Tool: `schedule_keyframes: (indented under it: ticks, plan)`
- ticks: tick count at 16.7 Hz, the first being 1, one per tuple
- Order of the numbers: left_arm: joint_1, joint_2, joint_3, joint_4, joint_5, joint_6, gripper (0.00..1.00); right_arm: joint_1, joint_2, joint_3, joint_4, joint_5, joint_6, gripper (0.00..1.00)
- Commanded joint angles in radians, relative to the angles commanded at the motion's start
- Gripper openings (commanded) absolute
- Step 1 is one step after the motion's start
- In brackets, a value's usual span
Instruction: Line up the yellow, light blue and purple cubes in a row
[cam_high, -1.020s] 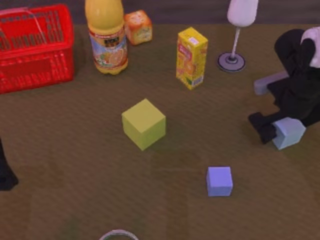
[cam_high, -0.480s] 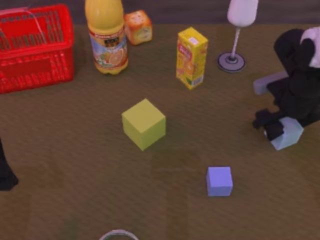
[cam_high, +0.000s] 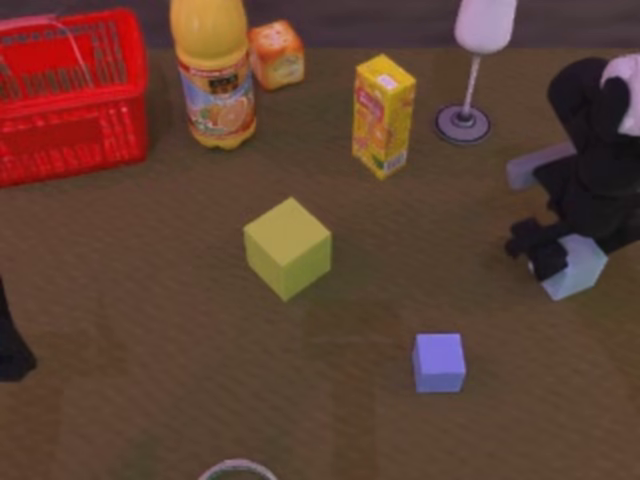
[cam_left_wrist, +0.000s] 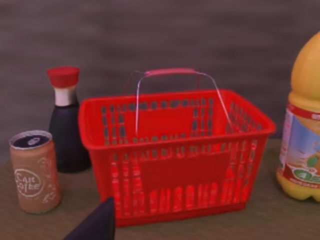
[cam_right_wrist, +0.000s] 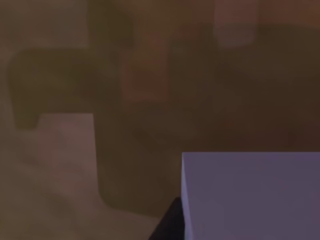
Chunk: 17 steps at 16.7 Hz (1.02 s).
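One can (cam_left_wrist: 34, 177) reads "Cafe Coffee". R end effector (cam_high: 548, 255) is on the light blue cube (cam_high: 578, 270), closed w/ fingers against it. L end effector (cam_high: 12, 350) at desk's left edge, opening can't be told.

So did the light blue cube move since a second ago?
Hardly. The light blue cube, with the right gripper on it, is still in about the same spot in the top view.

Yellow cube (cam_high: 288, 247) centre, purple cube (cam_high: 439, 362) nearer, light blue cube (cam_high: 578, 271) right

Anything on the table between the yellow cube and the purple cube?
No. In the top view, only bare table lies between the yellow cube and the purple cube.
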Motion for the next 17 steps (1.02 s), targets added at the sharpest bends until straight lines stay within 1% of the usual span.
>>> schedule_keyframes:
  ticks: [3,7,9,14,17]
  plan:
    - [0.000,0.000,0.000,0.000,0.000,0.000,1.00,0.003,-0.014,0.028,-0.042,0.000,-0.002,0.00]
    - [0.000,0.000,0.000,0.000,0.000,0.000,1.00,0.006,-0.072,0.108,-0.190,-0.001,-0.002,0.00]
    - [0.000,0.000,0.000,0.000,0.000,0.000,1.00,0.008,-0.095,0.135,-0.232,-0.001,-0.002,0.00]
    - [0.000,0.000,0.000,0.000,0.000,0.000,1.00,0.005,-0.095,0.137,-0.236,-0.001,0.001,0.00]
    - [0.000,0.000,0.000,0.000,0.000,0.000,1.00,0.053,-0.089,0.149,-0.245,0.000,0.067,0.00]
